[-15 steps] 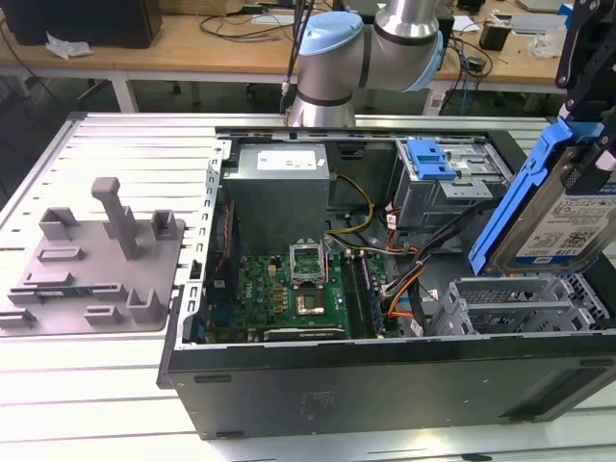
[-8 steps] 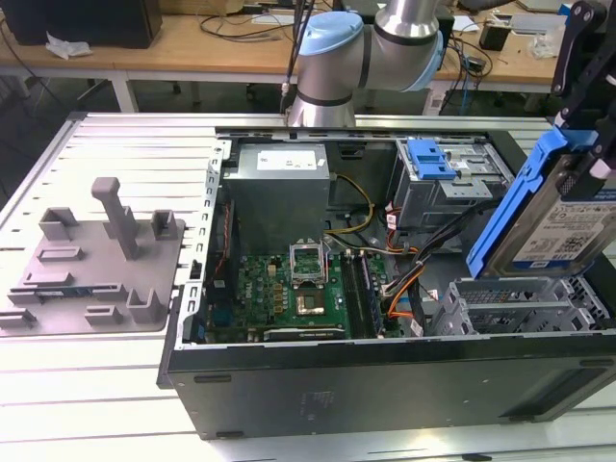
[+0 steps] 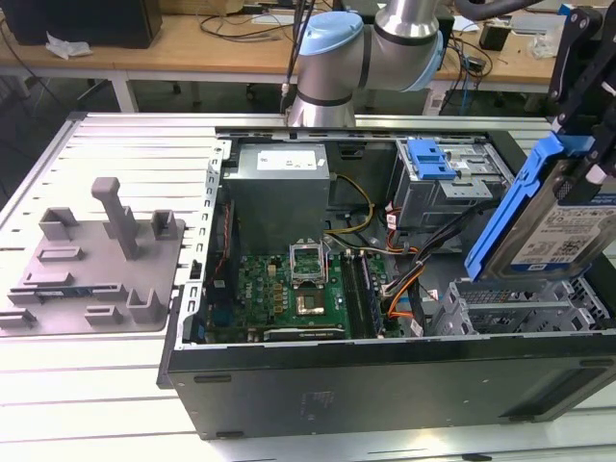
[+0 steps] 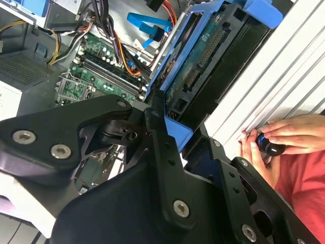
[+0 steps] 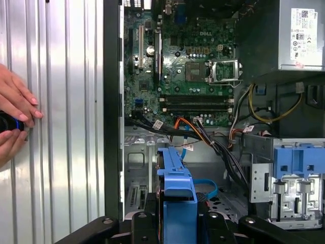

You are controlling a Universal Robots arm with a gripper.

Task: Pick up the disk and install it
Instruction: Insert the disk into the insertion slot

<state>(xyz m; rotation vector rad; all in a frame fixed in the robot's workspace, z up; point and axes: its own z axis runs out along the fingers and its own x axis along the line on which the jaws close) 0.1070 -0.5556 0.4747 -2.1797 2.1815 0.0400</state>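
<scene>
Your gripper (image 3: 582, 144) is clamped on the disk (image 3: 568, 231), holding it tilted over the open computer case (image 3: 385, 385) at three o'clock in the exterior view. A person's hands (image 4: 284, 134) rest on the table (image 4: 284, 76).

Silver-grey arm (image 3: 409, 17), pale-blue joint caps (image 3: 327, 37); black, seemingly plastic gripper (image 5: 177, 213).

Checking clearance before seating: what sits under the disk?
The grey drive cage lies below the disk, with orange cables beside it. The disk covers part of the cage.
</scene>
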